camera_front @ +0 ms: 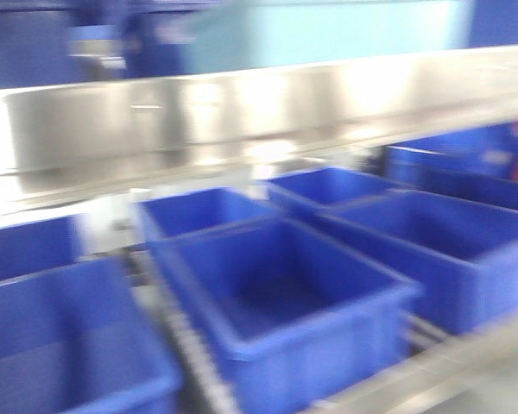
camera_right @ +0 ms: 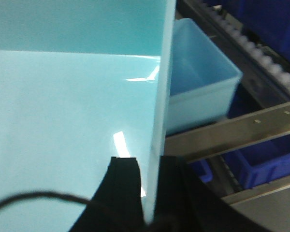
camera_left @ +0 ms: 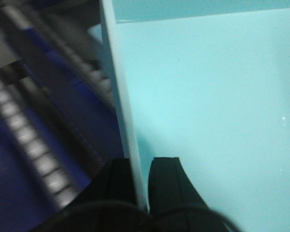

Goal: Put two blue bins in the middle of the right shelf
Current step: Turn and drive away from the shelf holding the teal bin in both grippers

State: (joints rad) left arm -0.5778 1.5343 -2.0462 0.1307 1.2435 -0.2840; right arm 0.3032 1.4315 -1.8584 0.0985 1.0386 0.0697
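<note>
Clamping a wall of the carried aqua bin [camera_left: 208, 121] at lower centre of its view, the left hand [camera_left: 141, 166] is closed on it. The right hand [camera_right: 149, 164] likewise pinches an aqua wall, probably the same bin's. The second aqua bin [camera_right: 203, 92] sits upper right beside rollers [camera_right: 261, 58]. I judge one bin mid-carry, with its shelving left to do.

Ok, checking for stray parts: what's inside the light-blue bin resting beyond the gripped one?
The resting bin looks empty where visible; the gripped bin's wall covers one end.
</note>
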